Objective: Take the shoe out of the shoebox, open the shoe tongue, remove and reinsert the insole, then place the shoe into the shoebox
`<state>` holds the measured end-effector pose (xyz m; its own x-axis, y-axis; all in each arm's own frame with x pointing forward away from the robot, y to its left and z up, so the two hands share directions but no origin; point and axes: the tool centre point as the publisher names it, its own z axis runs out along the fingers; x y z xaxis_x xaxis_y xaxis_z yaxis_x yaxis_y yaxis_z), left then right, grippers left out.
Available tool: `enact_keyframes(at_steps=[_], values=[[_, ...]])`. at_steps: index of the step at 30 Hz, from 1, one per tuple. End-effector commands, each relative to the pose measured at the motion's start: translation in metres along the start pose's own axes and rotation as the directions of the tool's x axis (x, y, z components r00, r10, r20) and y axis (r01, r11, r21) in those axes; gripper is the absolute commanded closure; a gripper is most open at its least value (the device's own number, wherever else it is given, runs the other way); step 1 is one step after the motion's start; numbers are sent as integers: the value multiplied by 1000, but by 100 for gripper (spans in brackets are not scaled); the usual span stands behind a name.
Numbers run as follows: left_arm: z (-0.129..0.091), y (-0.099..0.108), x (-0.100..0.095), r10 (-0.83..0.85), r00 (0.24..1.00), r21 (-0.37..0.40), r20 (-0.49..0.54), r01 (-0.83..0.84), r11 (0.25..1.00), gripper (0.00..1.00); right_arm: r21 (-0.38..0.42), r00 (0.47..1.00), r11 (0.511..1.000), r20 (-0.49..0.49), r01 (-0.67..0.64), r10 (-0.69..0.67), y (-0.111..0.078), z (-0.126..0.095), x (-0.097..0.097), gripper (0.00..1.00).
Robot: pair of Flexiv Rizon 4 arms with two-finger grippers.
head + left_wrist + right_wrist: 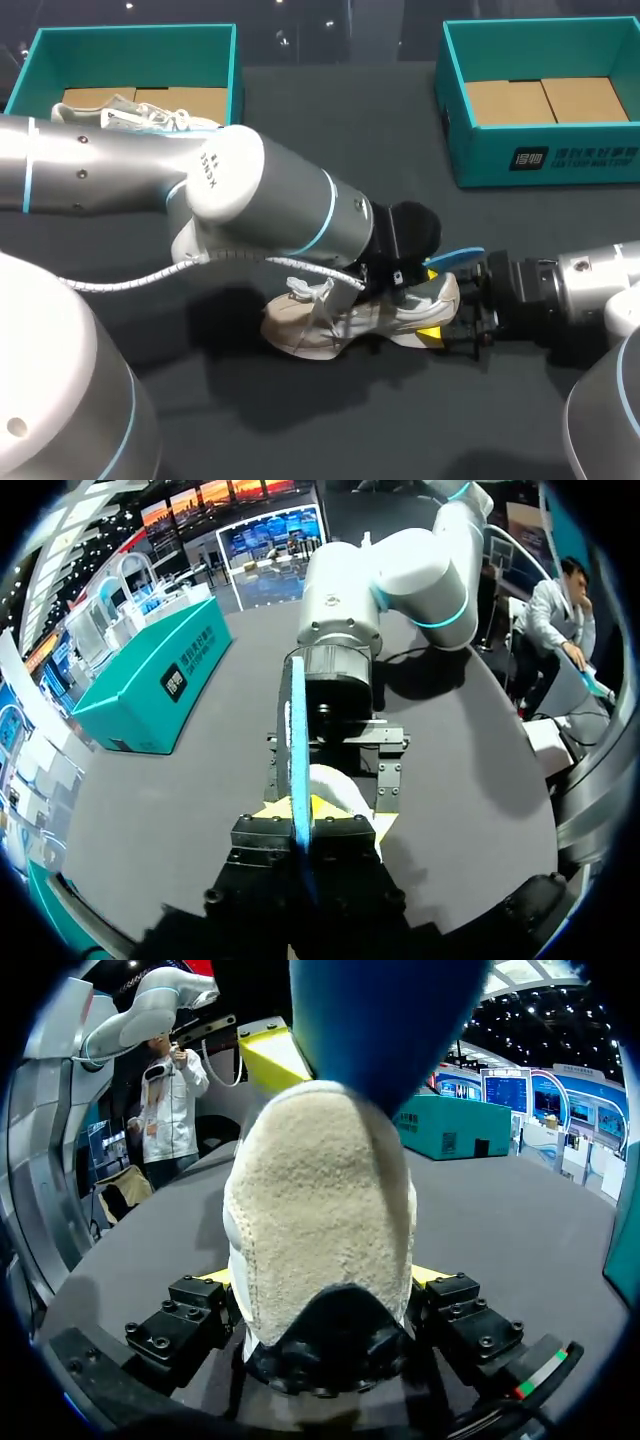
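A beige shoe (340, 322) stands upright on the dark table, heel toward my right arm. My right gripper (452, 328) has a finger on each side of the heel (320, 1210) and holds it. A blue insole (456, 259) sticks up out of the shoe's opening. My left gripper (402, 274) reaches over the shoe from the left and is shut on the insole. In the left wrist view the insole (298, 745) shows edge-on, clamped between the fingers of the left gripper (300, 818). In the right wrist view the insole (390, 1020) rises above the heel.
A teal shoebox (236, 60) at the back left holds a second pale shoe (140, 115). Another teal shoebox (545, 165) stands at the back right with bare cardboard inside. My left arm's bulk covers much of the table's left half.
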<state>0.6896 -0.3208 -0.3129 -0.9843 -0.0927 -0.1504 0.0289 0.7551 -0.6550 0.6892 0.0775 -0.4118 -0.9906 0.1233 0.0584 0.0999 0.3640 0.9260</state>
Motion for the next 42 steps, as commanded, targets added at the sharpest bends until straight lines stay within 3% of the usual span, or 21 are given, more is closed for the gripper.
enact_keyframes(at_steps=[1, 6, 21, 22, 27, 33, 42], values=[[-18, -19, 1, 4, 996, -5, -91, -5, 1000, 100, 4, 1000, 1000, 1, 0, 0, 0, 0, 1, 100], [-29, -54, 11, -16, 987, -35, -161, 10, 999, 100, 4, 1000, 1000, 1, 0, 0, 0, 0, 1, 100], [-29, -54, 11, -16, 987, -35, -161, 10, 999, 100, 4, 1000, 1000, 1, 0, 0, 0, 0, 1, 100], [-30, -53, 12, -58, 978, -9, -200, 58, 998, 100, 4, 1000, 1000, 1, 0, 0, 0, 0, 1, 100], [-66, -78, 7, -124, 964, 139, -237, 160, 977, 100, 4, 1000, 1000, 1, 0, 0, 0, 0, 1, 100], [-125, -109, -2, -214, 923, 208, -321, 289, 934, 100, 4, 1000, 1000, 1, 0, 0, 0, 0, 1, 100], [-125, -109, -2, -214, 923, 208, -321, 289, 934, 100, 4, 1000, 1000, 1, 0, 0, 0, 0, 1, 100]])
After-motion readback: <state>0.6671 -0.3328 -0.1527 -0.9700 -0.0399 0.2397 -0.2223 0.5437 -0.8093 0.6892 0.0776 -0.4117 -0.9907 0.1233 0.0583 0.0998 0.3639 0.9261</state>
